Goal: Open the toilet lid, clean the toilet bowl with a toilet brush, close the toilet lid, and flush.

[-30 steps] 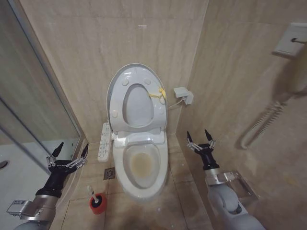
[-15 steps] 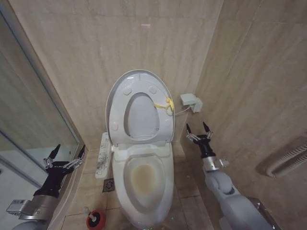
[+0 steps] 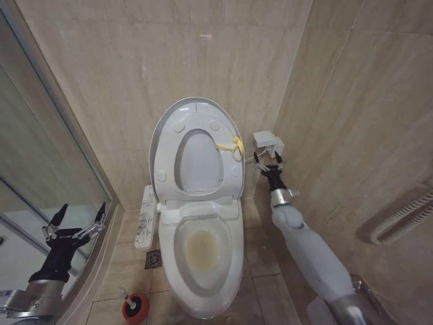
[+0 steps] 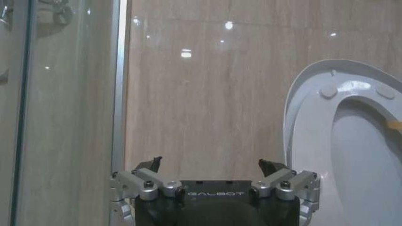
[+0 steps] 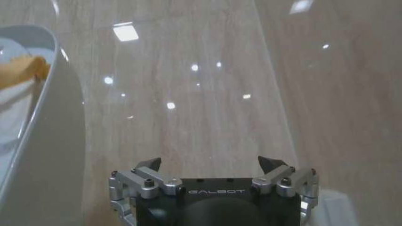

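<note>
**Beside the raised lid: right claw extended, both claws empty**

At the lower frame edge, the toilet brush (image 3: pixel 126 296) in its red cup (image 3: pixel 135 309) is partly cut off. The toilet lid (image 3: pixel 196 150) stands upright against the wall above the toilet bowl (image 3: pixel 203 252). Right claw (image 3: pixel 266 160), fingers spread, hangs between lid edge and wall box (image 3: pixel 268 141). Left claw (image 3: pixel 75 221), spread, empty, sits by the glass partition (image 3: pixel 40 169).

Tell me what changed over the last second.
The right end effector reached up and forward to beside the raised toilet lid, open and empty. The left end effector drew back, open. The camera shifted too. Lid up, toilet brush in its red cup: unchanged.
</note>
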